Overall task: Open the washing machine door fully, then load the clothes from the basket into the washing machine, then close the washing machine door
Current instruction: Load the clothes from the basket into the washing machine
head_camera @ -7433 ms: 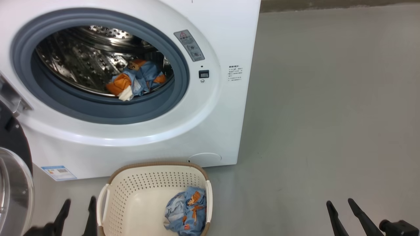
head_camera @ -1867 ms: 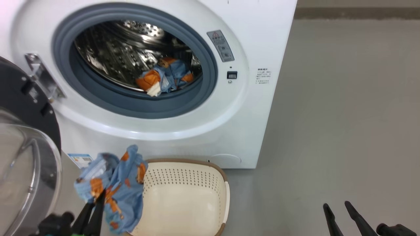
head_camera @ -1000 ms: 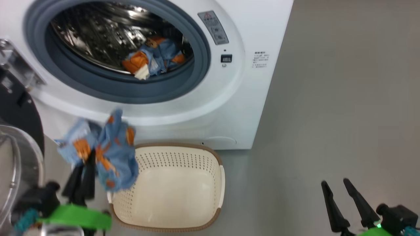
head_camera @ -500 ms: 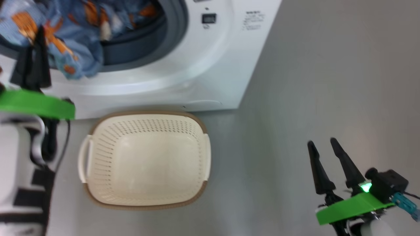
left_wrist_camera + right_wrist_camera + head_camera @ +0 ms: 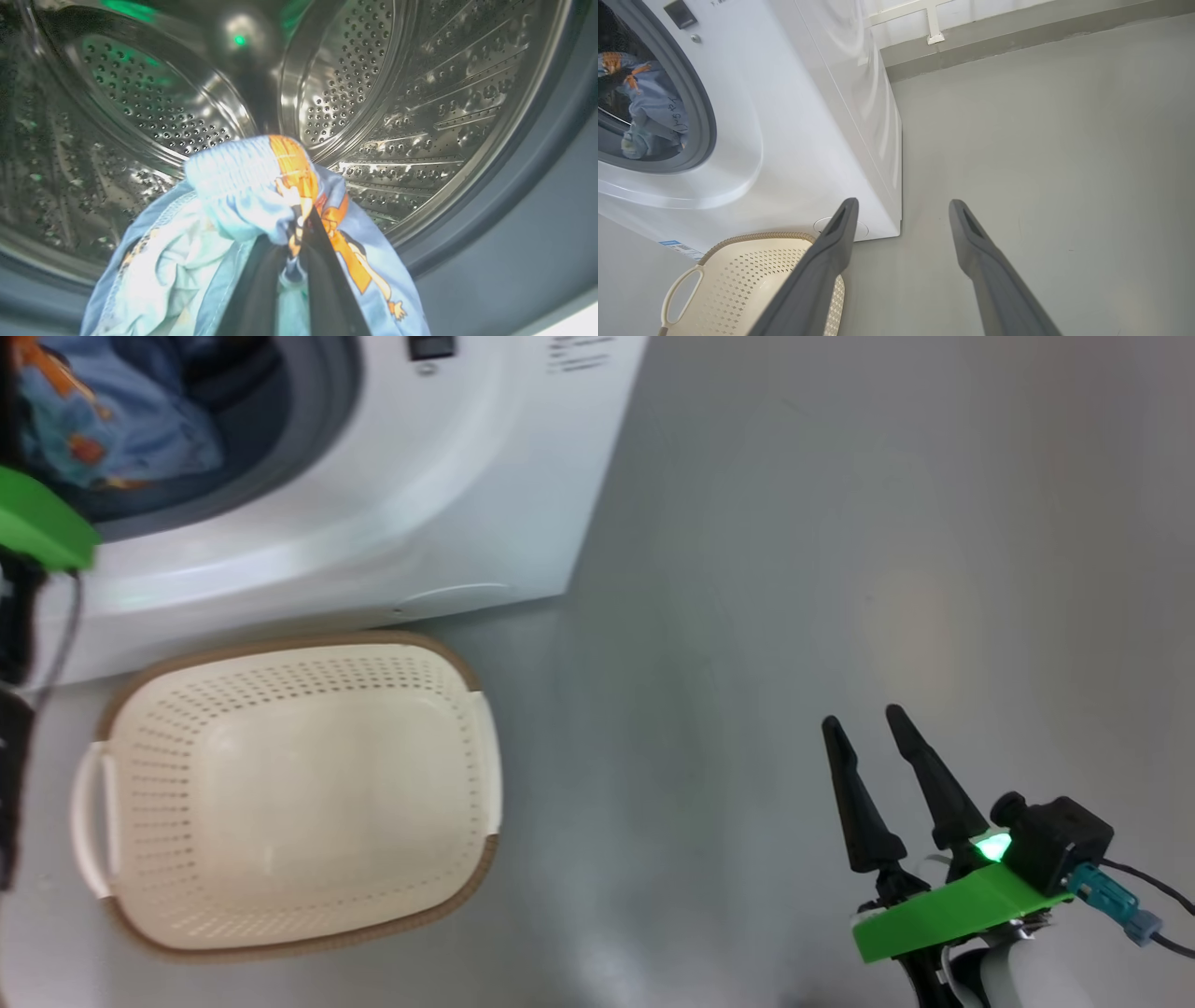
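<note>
Since a moment ago the left claw (image 5: 302, 223) has lifted the blue cartoon-print garment (image 5: 233, 186) from the basket (image 5: 280, 784) into the mouth of the washing machine (image 5: 420, 476), pinched tight on the cloth. That basket sits empty on the floor (image 5: 794, 569) just before the machine, so I'd say loading is nearly done: releasing the garment in the drum (image 5: 373, 70) and shutting the door remain. From the left wrist you get the perforated steel drum right behind the hanging cloth, where the head view catches just a corner of blue; the head view adds the right claw (image 5: 862, 719), spread wide and empty, well off to the side.
</note>
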Robot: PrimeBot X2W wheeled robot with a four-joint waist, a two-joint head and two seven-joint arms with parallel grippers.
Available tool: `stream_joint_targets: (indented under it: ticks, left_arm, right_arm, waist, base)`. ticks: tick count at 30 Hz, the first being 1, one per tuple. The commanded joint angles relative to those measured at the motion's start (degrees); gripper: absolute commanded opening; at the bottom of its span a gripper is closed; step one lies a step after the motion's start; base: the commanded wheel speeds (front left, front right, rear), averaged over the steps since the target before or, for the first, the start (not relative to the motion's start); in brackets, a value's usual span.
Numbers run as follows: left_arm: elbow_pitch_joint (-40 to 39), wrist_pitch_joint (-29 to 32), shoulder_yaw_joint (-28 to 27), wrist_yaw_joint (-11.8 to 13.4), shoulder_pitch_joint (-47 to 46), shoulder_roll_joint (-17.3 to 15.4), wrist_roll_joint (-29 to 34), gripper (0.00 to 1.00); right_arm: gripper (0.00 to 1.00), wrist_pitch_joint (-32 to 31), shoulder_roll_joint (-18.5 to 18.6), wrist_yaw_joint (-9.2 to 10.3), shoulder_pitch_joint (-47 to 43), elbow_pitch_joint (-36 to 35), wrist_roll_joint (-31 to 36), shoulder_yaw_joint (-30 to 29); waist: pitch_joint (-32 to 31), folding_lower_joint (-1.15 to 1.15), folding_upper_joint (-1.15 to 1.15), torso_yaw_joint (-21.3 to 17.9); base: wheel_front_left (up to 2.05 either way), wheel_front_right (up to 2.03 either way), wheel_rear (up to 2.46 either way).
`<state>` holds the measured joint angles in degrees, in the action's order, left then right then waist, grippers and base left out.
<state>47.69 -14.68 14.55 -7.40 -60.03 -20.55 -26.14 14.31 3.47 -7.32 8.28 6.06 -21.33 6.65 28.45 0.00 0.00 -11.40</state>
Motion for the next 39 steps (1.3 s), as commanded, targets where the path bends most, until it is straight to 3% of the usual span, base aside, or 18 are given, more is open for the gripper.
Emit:
stream_joint_targets:
  ticks: [1,10,12,13,27,39]
  left_arm:
    - [-0.01,-0.31,-0.85,-0.09,-3.95,-4.11,0.18,0.0]
    - [-6.06,-0.32,-6.7,0.13,-9.07,-4.84,6.55,0.01]
    - [-5.06,-0.32,-8.03,0.15,-8.06,-4.46,7.6,0.47]
    - [-3.42,-0.32,-8.37,0.14,-7.52,-4.32,7.94,1.0]
    - [2.85,-0.32,-11.24,-0.06,-6.09,-2.56,9.53,1.0]
    - [-2.03,-0.32,-13.13,-0.08,4.31,1.75,9.19,1.0]
  right_arm:
    - [1.0,0.69,-0.29,-0.17,0.51,-1.13,-0.35,1.65]
    - [1.0,0.69,-0.53,-0.17,1.27,-1.38,-0.58,1.86]
    - [1.0,0.69,-0.55,-0.17,1.35,-1.19,-0.66,2.07]
    - [1.0,0.69,-0.56,-0.17,1.36,-1.07,-0.83,2.23]
    - [1.0,0.69,-0.58,-0.17,1.31,-0.94,-1.36,2.1]
    - [1.0,0.69,-0.42,-0.17,0.41,-0.53,-0.17,1.13]
  waist:
    - [1.9,0.0,0.0,-2.52]
    - [3.34,0.0,0.0,-3.42]
    - [3.24,0.0,0.0,-3.58]
    - [3.07,0.0,0.0,-3.68]
    - [2.21,0.0,0.0,-2.82]
    - [-1.12,0.0,0.0,-0.2]
  base:
    - [0.0,0.0,0.0]
    - [0.0,0.0,0.0]
    - [0.0,0.0,0.0]
    - [0.0,0.0,0.0]
    - [0.0,0.0,0.0]
    - [0.0,0.0,0.0]
